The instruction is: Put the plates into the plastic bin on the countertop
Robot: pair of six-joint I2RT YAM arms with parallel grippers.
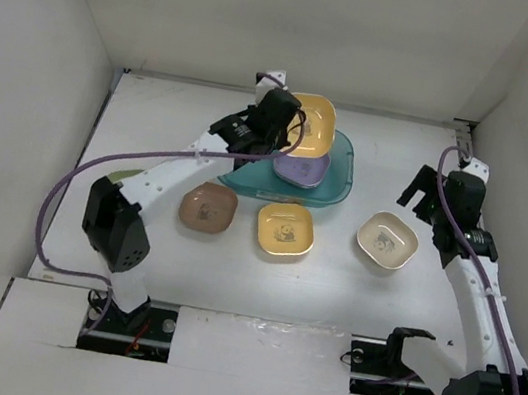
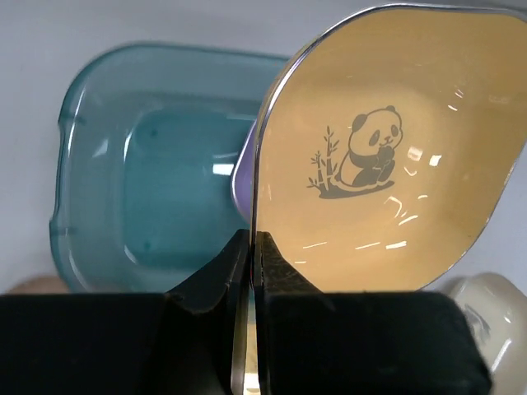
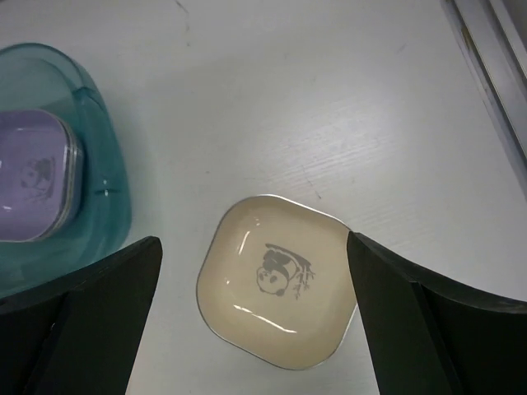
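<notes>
White countertop [image 1: 351,283]; left fingers [image 2: 210,280] pinch yellow plate [image 2: 387,156] rim; right fingers [image 3: 90,304] spread.

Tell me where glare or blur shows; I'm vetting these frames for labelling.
Left wrist: small specular streaks on the held yellow plate, plastic bin behind slightly soft. Right wrist: cream plate sharp, own fingers dark and blurred. Top external: even light, soft shadows on the countertop.
</notes>
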